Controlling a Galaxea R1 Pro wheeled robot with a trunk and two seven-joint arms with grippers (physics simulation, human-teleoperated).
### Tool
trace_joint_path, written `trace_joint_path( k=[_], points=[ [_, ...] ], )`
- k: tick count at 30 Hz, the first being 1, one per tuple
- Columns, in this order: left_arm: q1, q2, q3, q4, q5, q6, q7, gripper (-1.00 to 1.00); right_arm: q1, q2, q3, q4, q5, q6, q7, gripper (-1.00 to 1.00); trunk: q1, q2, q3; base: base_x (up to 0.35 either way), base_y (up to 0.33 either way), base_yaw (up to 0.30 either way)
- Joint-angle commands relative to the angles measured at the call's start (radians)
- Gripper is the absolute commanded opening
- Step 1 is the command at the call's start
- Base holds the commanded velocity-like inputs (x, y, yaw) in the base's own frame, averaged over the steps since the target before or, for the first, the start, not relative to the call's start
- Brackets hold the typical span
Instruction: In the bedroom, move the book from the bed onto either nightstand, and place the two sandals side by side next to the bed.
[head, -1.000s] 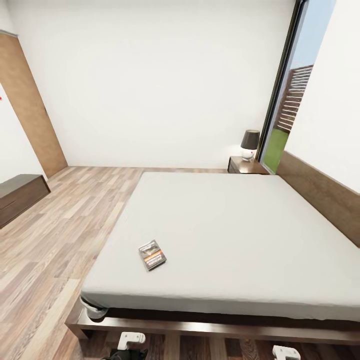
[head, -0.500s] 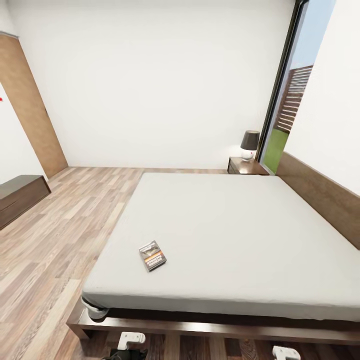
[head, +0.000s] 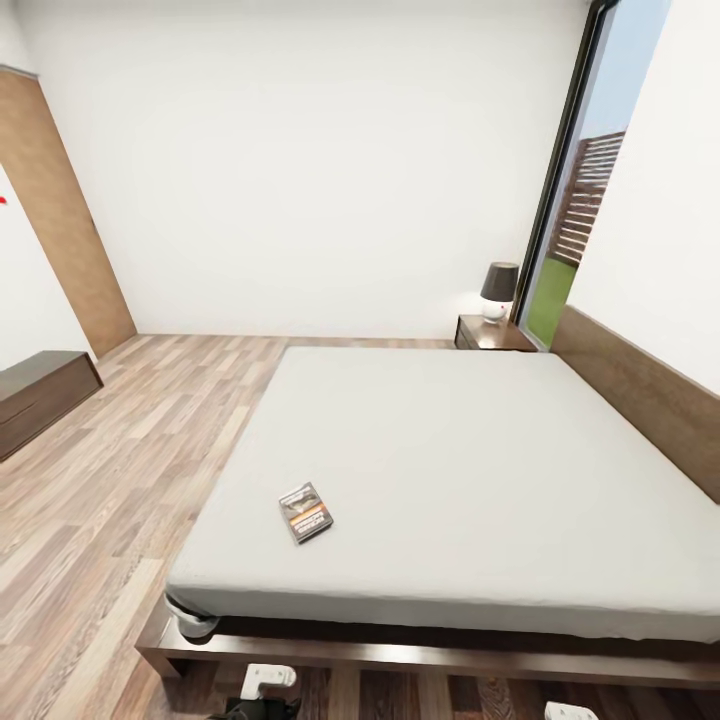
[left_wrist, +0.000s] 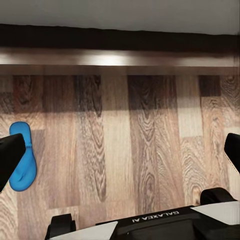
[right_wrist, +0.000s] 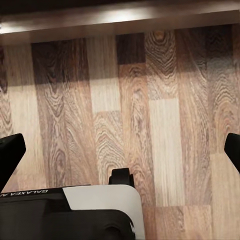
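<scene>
The book (head: 305, 512) lies flat on the pale grey mattress of the bed (head: 470, 470), near its front left corner. A dark nightstand (head: 492, 333) stands at the bed's far side by the headboard. One blue sandal (left_wrist: 22, 157) lies on the plank floor in front of the bed frame, seen in the left wrist view beside one black fingertip (left_wrist: 9, 156). My left gripper (left_wrist: 120, 152) hangs open over bare floor. My right gripper (right_wrist: 120, 150) is open too, above the floor near the bed frame, holding nothing.
A lamp (head: 499, 288) sits on the nightstand. A long low dark cabinet (head: 40, 395) stands at the left wall beside a wooden door (head: 60, 220). A tall glass door (head: 575, 200) is at the far right. Open plank floor (head: 130, 450) runs left of the bed.
The whole head view has shifted very slightly, so the camera moved. The book and bed have not moved.
</scene>
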Motion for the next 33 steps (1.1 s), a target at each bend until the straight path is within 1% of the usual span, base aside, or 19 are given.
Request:
trace_joint_path(
  k=[1,7,20,29,33],
  points=[
    [-0.001,-0.001,0.002,0.001,-0.002,-0.004,-0.002,1.00,-0.001,0.000,-0.009,0.001,0.010,-0.001,0.004,1.00,-0.004,0.006,0.002,0.000,0.000,0.000],
    [-0.001,-0.003,0.002,0.001,-0.002,-0.004,-0.002,1.00,-0.001,0.000,-0.009,0.003,0.011,-0.001,0.004,1.00,-0.027,0.048,0.021,0.000,0.000,0.000],
    [0.002,-0.003,0.002,0.001,-0.002,-0.004,-0.003,1.00,-0.001,0.000,-0.009,0.003,0.009,-0.001,0.004,1.00,-0.027,0.048,0.021,0.002,-0.001,0.000],
    [0.006,-0.003,0.002,0.001,-0.002,-0.002,-0.002,1.00,-0.001,0.001,-0.009,0.003,0.009,-0.001,0.003,1.00,-0.027,0.048,0.021,0.186,-0.138,0.000],
    [0.007,-0.003,0.002,0.001,-0.002,-0.002,-0.003,1.00,-0.001,0.001,-0.009,0.002,0.009,-0.001,0.003,1.00,-0.027,0.048,0.021,0.087,-0.054,0.000]
  ],
)
